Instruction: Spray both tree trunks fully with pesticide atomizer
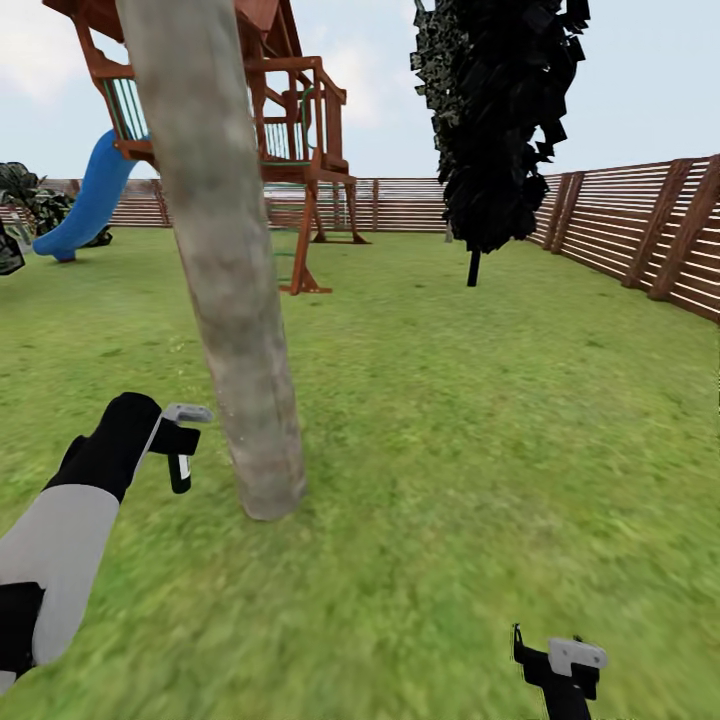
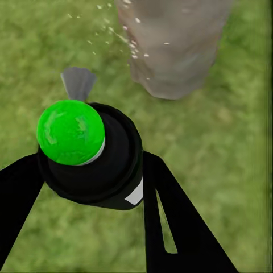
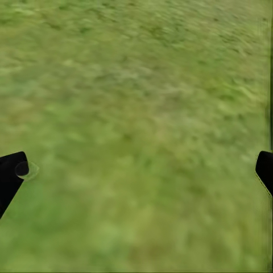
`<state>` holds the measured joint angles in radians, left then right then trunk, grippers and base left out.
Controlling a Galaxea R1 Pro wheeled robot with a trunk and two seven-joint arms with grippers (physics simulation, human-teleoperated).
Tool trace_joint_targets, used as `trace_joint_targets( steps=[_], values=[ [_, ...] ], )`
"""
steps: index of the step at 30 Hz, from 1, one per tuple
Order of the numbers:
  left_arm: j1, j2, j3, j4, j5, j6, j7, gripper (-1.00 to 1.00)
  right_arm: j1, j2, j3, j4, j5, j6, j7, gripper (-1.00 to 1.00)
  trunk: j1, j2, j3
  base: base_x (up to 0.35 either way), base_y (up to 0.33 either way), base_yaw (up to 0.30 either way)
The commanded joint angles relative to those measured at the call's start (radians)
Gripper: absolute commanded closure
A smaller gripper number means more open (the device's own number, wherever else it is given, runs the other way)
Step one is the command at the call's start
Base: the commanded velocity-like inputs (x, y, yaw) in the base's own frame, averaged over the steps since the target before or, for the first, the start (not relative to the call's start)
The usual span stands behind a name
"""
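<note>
A thick pale grey-beige tree trunk (image 1: 225,260) leans across the head view, rising from the grass floor (image 1: 450,420). My left gripper (image 1: 178,440) is shut on the pesticide atomizer (image 1: 180,472), a small black bottle hanging just left of the trunk's base. In the left wrist view the pesticide atomizer (image 2: 91,151) shows its green top between the black fingers (image 2: 176,222), and white droplets fly toward the tree trunk (image 2: 170,45). A second tree (image 1: 500,120) with dark jagged foliage stands farther back at the right. My right gripper (image 1: 560,665) hangs open over grass, its fingertips (image 3: 11,176) wide apart.
A wooden play tower (image 1: 290,120) with a blue slide (image 1: 90,200) stands behind the near trunk. A brown slatted fence (image 1: 640,235) runs along the back and right side. Open lawn lies between the two trees.
</note>
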<state>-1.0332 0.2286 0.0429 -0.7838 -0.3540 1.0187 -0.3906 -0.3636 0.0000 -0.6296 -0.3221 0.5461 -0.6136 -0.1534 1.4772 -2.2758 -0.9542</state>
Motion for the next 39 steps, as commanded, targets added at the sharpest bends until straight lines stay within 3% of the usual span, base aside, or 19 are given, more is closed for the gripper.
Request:
trace_joint_targets(
  steps=[1,10,27,39],
  values=[
    [0.0,0.0,0.0,0.0,0.0,0.0,-0.001,1.0,0.0,0.0,0.0,0.0,0.0,0.0,0.0,-1.0,0.0,0.0,0.0,-0.067,-0.275,0.005],
    [0.005,-0.003,0.001,0.0,0.001,0.0,-0.001,1.0,0.0,0.0,0.001,0.0,0.0,0.0,0.0,-1.0,0.0,0.0,0.0,-0.179,-0.217,0.208],
    [0.008,-0.005,-0.001,0.0,-0.002,0.0,-0.001,1.0,0.0,-0.001,-0.001,0.0,0.0,0.0,0.0,-1.0,0.0,0.0,0.0,0.161,-0.201,0.017],
    [0.008,-0.005,0.0,0.001,-0.002,0.0,-0.001,1.0,0.0,0.0,0.0,0.0,0.0,0.0,0.0,-1.0,0.0,0.0,0.0,0.042,-0.274,0.263]
  ],
)
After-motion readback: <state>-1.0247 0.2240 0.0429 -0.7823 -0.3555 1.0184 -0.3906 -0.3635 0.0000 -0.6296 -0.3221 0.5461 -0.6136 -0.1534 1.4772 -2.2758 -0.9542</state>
